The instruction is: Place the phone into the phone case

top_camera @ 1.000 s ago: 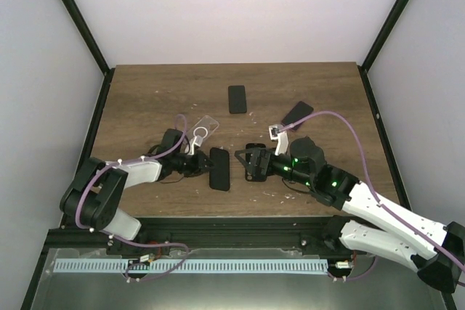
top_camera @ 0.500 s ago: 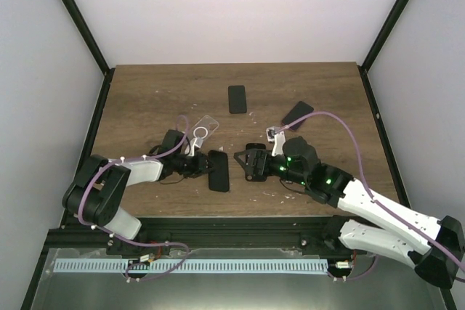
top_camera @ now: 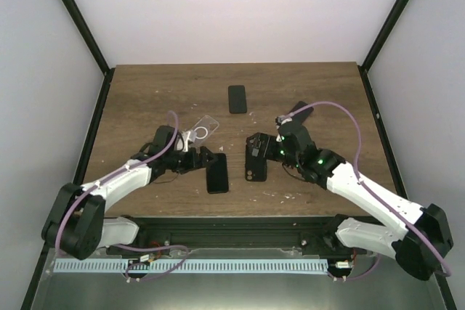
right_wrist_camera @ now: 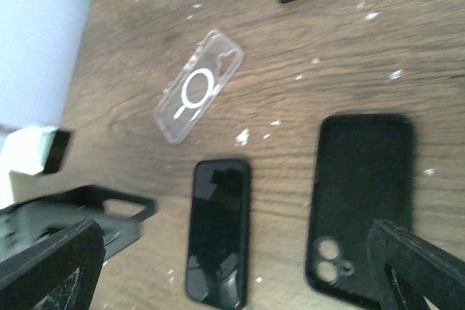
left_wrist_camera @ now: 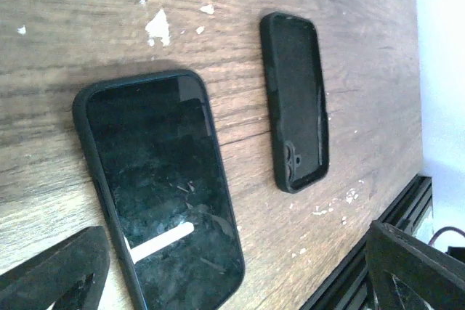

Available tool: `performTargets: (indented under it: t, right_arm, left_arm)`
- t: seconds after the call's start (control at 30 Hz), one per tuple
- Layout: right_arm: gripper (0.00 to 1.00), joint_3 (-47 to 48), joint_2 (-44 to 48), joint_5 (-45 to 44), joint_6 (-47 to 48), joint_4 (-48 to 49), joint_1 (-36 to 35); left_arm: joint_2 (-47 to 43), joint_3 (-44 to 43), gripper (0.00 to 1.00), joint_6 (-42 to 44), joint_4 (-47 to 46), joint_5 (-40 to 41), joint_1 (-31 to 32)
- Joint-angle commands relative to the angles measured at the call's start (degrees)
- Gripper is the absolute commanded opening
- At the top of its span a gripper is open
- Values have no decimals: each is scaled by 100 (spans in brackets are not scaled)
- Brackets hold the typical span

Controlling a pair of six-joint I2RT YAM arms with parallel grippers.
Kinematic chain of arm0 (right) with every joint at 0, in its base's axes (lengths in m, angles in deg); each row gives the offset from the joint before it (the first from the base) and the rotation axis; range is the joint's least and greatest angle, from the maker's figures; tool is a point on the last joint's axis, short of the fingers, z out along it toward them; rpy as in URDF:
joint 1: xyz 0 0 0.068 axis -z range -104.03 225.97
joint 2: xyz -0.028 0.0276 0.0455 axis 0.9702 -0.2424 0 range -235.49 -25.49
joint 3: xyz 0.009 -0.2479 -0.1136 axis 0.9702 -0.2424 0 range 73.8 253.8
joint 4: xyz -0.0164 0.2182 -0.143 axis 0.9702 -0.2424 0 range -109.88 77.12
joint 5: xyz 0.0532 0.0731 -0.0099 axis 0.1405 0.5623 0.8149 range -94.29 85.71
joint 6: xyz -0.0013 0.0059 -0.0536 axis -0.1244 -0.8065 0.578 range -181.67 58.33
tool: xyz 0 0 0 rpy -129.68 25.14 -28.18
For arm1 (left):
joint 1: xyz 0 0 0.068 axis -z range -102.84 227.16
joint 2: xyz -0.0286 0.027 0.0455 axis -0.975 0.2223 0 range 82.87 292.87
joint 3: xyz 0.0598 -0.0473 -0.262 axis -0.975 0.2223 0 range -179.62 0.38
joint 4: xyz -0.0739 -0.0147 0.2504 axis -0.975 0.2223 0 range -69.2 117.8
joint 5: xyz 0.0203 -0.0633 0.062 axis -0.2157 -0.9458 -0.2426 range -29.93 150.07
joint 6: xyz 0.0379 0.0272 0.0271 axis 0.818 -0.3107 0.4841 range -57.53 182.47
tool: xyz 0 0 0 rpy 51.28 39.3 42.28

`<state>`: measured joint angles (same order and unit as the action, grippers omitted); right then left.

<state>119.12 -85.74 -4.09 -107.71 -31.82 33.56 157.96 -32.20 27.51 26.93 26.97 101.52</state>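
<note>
The black phone (top_camera: 216, 173) lies flat, screen up, on the wooden table (top_camera: 145, 99). To its right lies the empty black phone case (top_camera: 256, 166), open side up, a narrow strip of wood between them. My left gripper (top_camera: 203, 157) stands open just left of the phone, holding nothing. In the left wrist view the phone (left_wrist_camera: 160, 186) reaches between the spread fingers (left_wrist_camera: 51, 274), with the case (left_wrist_camera: 296, 99) beyond. My right gripper (top_camera: 263, 149) hovers open over the case's far end. The right wrist view shows phone (right_wrist_camera: 218, 234) and case (right_wrist_camera: 360, 205) side by side.
A clear case with a white ring (top_camera: 203, 128) lies behind the left gripper, also shown as the clear case (right_wrist_camera: 197, 85). A dark phone-sized slab (top_camera: 237, 99) lies further back, another dark slab (top_camera: 298, 112) behind the right wrist. The table's black front rail (top_camera: 232, 223) runs close by.
My left gripper has opened and let go of the phone, which now lies flat. The right arm has come lower, still partly covering the black case beside the phone.
</note>
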Motion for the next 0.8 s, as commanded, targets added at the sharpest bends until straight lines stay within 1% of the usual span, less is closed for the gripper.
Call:
performTargets:
  t: [0.0, 0.1, 0.27, 0.43, 0.57, 0.77]
  right_arm:
    - [100, 269, -361, -14, 258, -139, 571]
    - [100, 385, -737, -114, 376, -190, 1037]
    - [100, 653, -1503, -309, 559, -126, 1885]
    - [96, 1147, -2450, -599, 455, -243, 2535]
    - [96, 1684, -3214, -883, 295, -437, 2813]
    - [99, 2739, -4357, -1456, 195, -1088, 3017]
  left_arm:
    - [-492, -300, 100, 377, 737, 273, -10]
    - [-776, -479, 100, 526, 1148, 247, -10]
    - [-1351, -821, 100, 839, 1921, 500, -10]
    - [-1800, -1054, 100, 1144, 2378, 252, -10]
    - [-2002, -1115, 100, 1329, 2644, 238, -10]
    - [-2195, -1036, 100, 1363, 2604, 195, -10]
